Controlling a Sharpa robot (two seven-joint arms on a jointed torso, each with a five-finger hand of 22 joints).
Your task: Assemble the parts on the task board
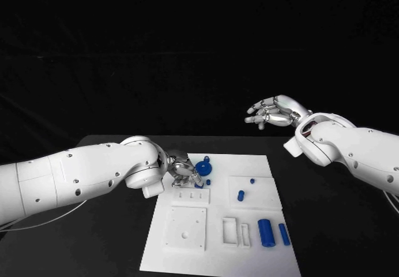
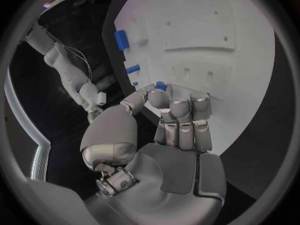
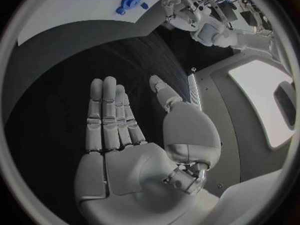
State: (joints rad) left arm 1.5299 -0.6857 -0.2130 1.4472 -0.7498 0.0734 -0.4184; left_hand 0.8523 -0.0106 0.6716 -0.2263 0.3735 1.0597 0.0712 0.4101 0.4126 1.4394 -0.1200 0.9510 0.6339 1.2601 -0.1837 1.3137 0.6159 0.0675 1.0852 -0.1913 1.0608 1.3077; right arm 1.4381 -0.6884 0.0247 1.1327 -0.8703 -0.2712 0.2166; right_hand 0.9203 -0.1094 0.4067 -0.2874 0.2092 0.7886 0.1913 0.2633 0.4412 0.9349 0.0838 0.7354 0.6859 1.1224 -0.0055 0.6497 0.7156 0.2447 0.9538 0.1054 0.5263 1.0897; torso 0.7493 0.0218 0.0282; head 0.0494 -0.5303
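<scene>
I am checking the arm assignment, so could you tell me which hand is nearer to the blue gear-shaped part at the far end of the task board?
Left. The left hand is above the task board near the gear-shaped part, pinching a small blue part. The right hand hangs open in the air, beyond the board's far right corner.

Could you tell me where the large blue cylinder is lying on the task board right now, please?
In the head view the large blue cylinder lies on the task board near its right front corner, between a white slotted block and a thinner blue pin.
</scene>
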